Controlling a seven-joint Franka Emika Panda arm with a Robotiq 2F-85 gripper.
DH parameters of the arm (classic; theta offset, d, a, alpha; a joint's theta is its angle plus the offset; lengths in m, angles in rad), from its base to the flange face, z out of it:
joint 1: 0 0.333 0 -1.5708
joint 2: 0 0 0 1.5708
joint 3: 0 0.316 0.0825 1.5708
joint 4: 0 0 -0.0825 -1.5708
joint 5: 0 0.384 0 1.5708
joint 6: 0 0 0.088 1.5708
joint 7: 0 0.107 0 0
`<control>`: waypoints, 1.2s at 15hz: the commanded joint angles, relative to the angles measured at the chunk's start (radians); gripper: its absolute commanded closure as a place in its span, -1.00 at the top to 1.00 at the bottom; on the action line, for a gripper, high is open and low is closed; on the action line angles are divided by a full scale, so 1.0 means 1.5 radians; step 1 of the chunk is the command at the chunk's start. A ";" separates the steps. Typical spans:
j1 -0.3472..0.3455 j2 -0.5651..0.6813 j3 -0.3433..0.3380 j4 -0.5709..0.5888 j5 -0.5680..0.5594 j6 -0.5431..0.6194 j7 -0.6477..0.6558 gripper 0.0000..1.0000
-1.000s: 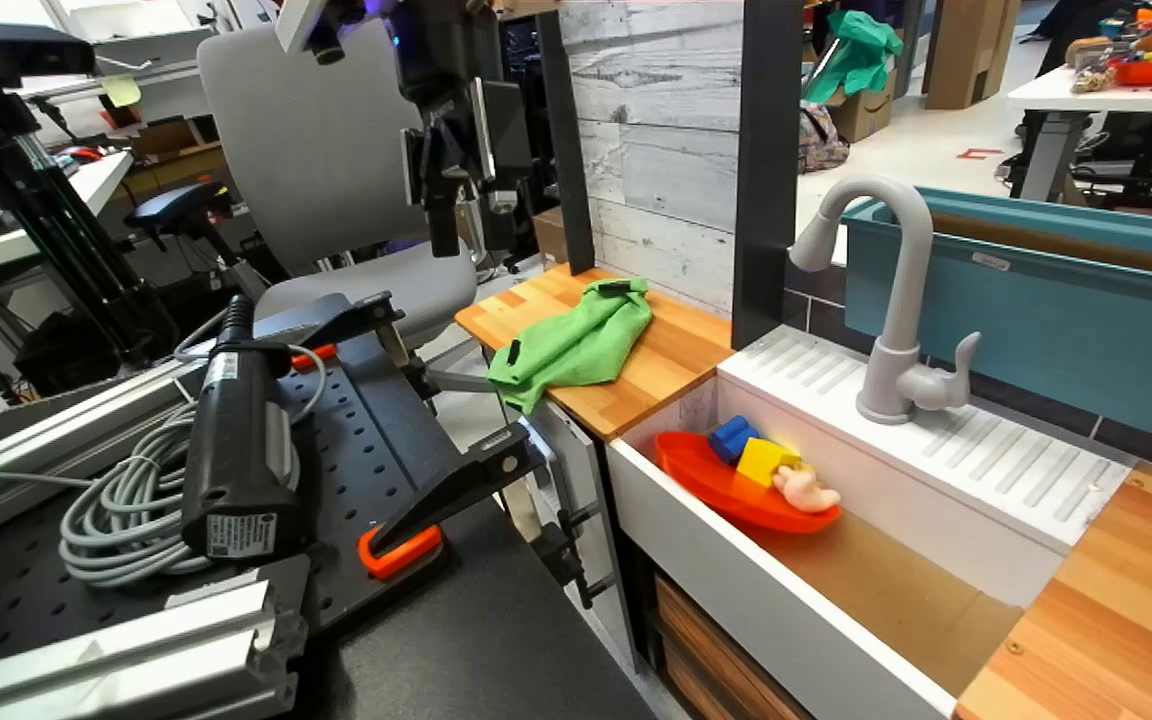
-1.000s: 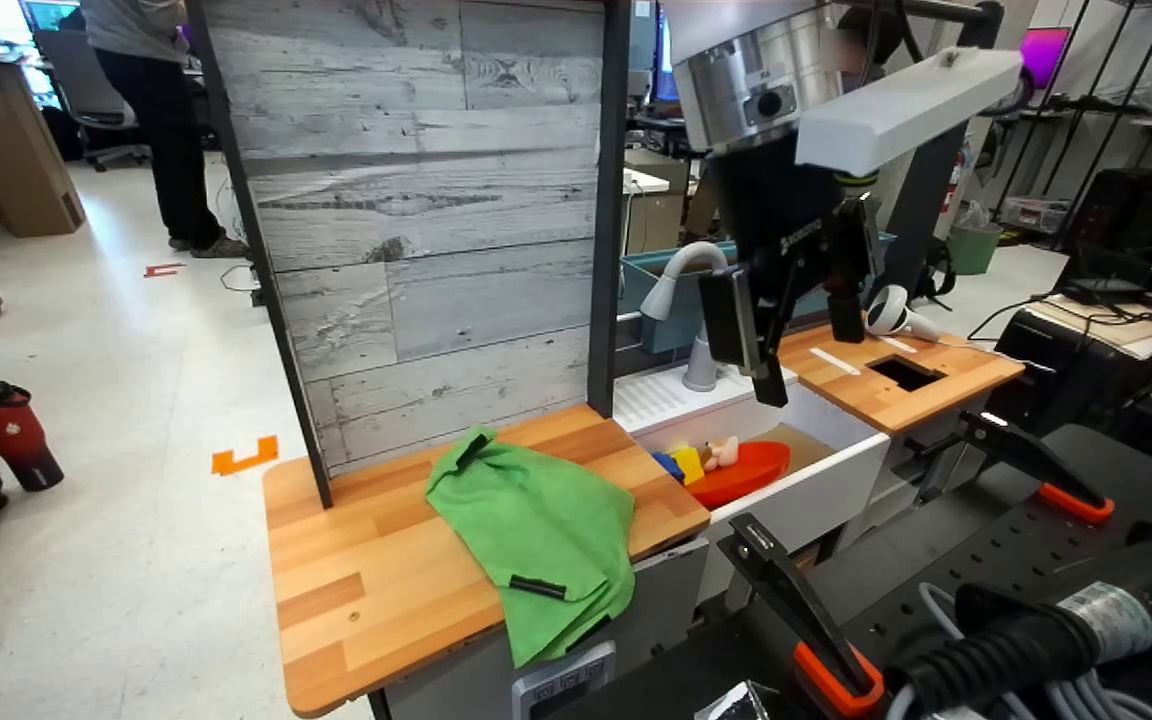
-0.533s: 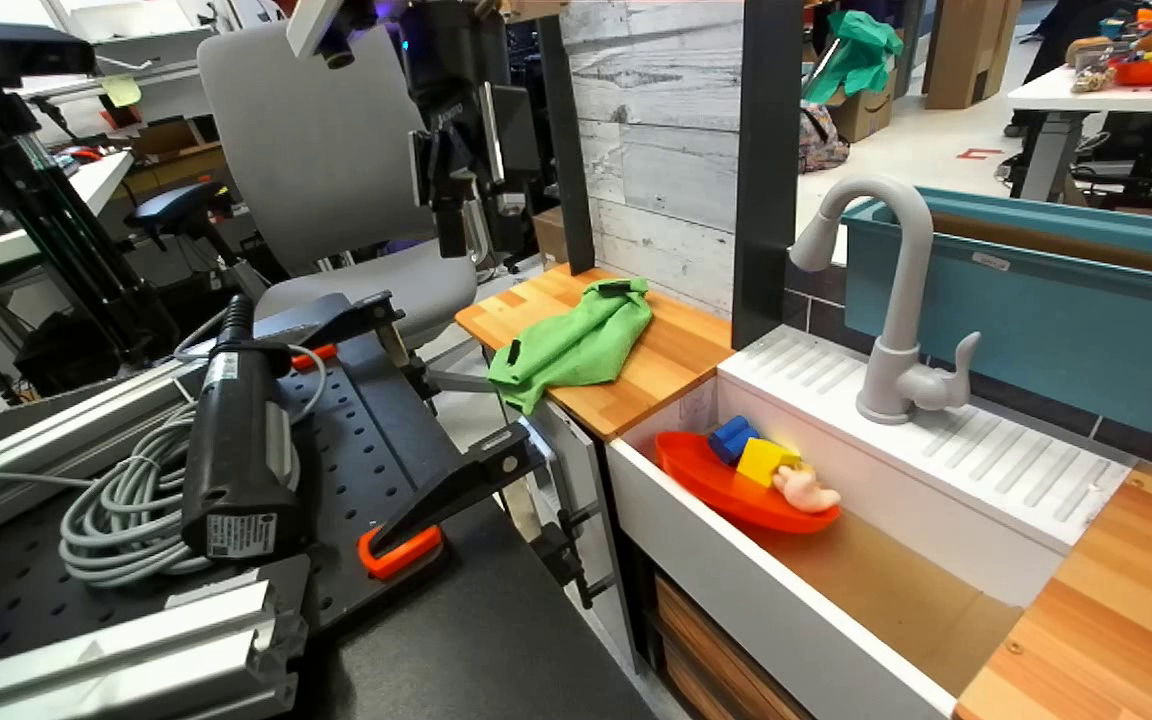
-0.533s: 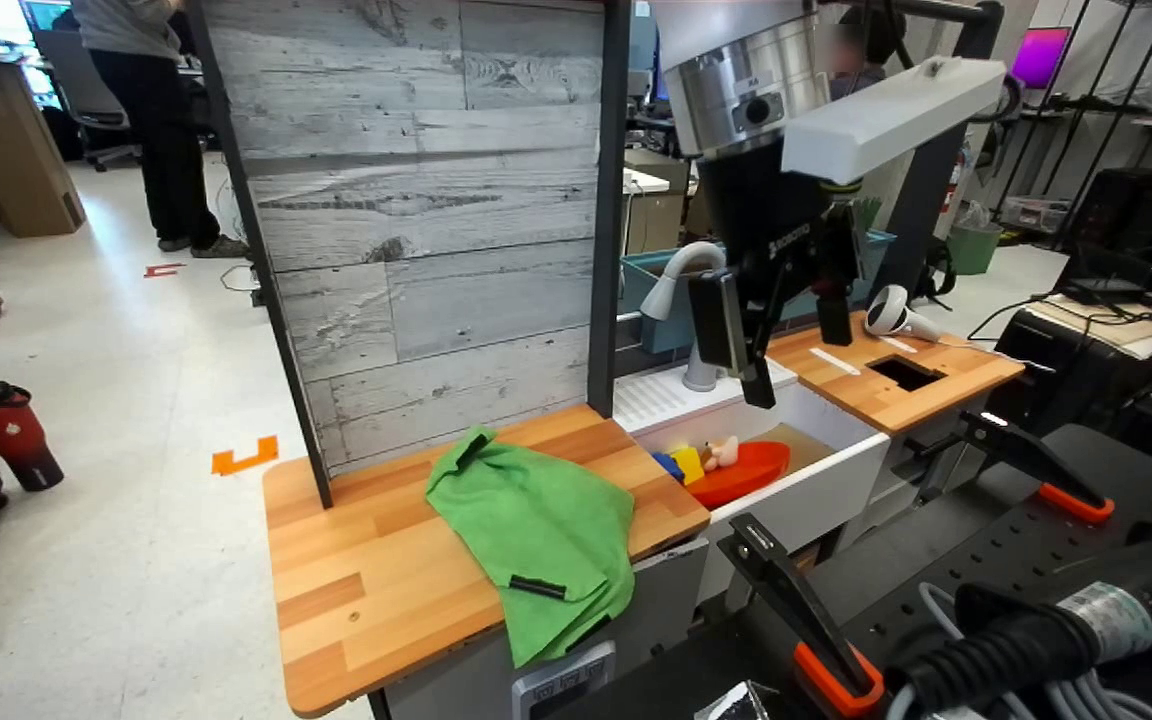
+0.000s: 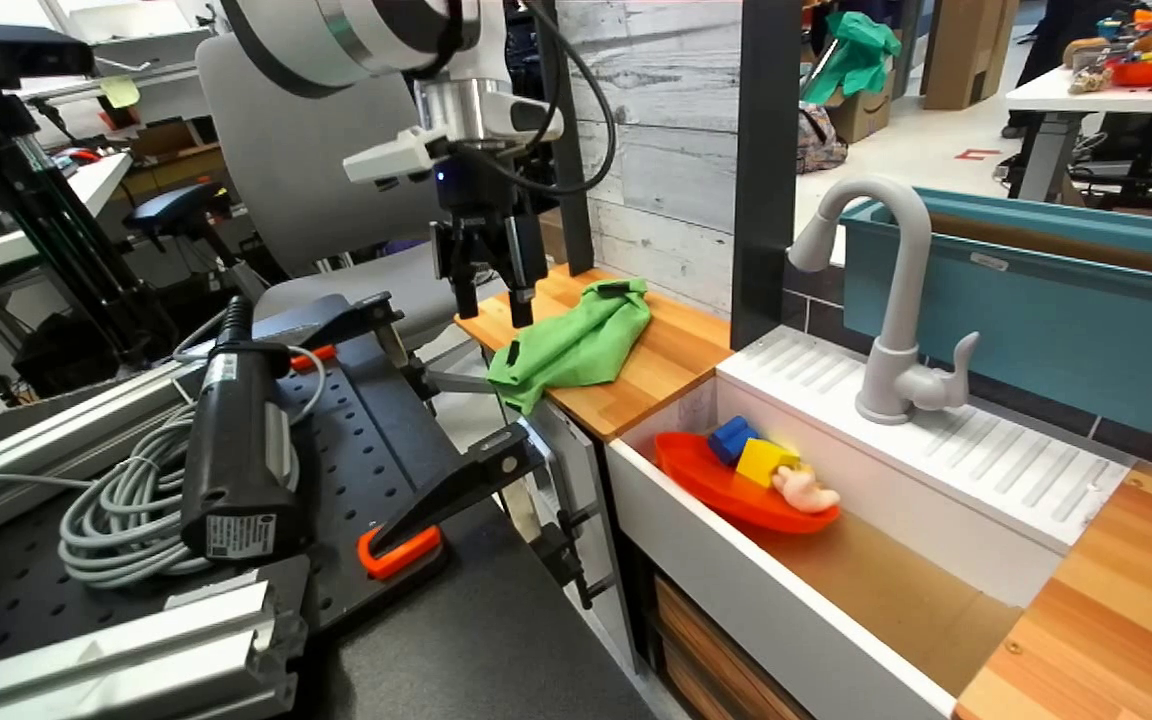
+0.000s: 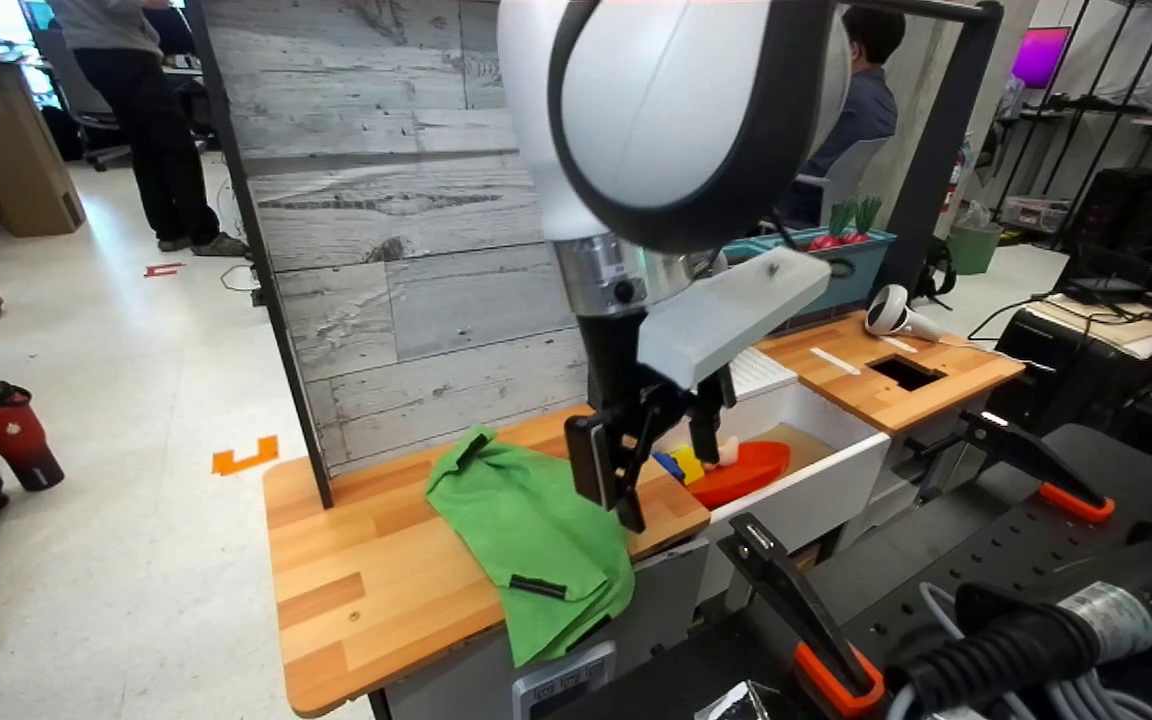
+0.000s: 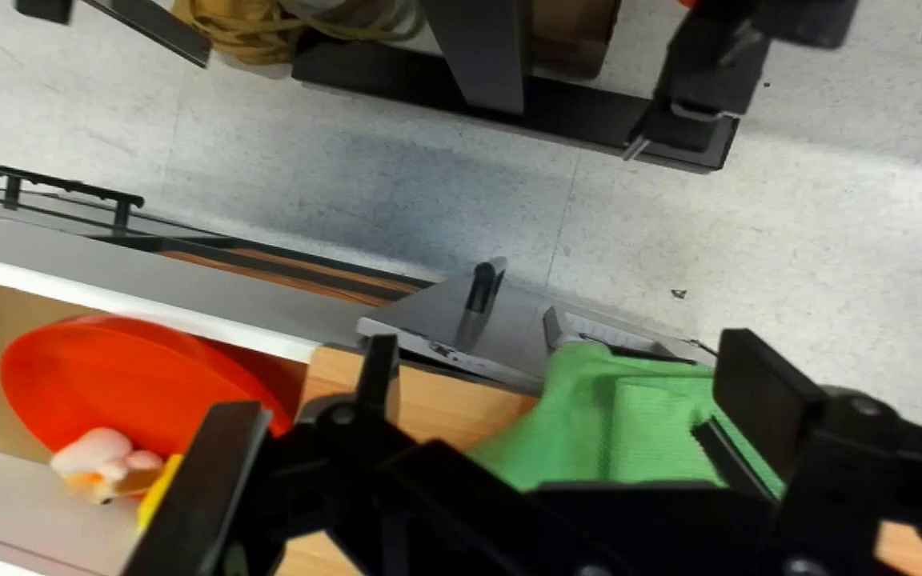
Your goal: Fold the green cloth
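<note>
"one green cloth (image 5: 576, 345), and where do we place it relative to the sink (image 5: 736, 585)?"

"beside the sink, on the adjoining wooden counter (image 5: 678, 342). we see it rumpled, its end drooping over the counter edge on the side of the sink's front wall. black strips (image 6: 538, 587) show on it."

"and our gripper (image 5: 493, 310)?"

"released: we see its fingers (image 7: 761, 396) spread well apart and pointing down, near the cloth, beside the sink. whether a fingertip touches the cloth we can't tell."

"what do we have inside the sink?"

"a red dish (image 5: 716, 490), with a blue block (image 5: 733, 440), a yellow block (image 5: 764, 461) and a pinkish toy (image 5: 804, 489) at its edge. at the sink's back ledge we see the faucet (image 5: 904, 310) standing upright."
</note>
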 commanded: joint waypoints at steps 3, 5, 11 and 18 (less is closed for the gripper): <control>0.071 0.142 -0.006 0.110 0.041 0.113 -0.018 1.00; 0.082 0.180 0.001 0.141 0.071 0.163 -0.025 1.00; 0.107 0.257 -0.006 0.224 0.135 0.229 -0.052 1.00; 0.097 0.284 -0.004 0.257 0.165 0.226 -0.075 -0.30</control>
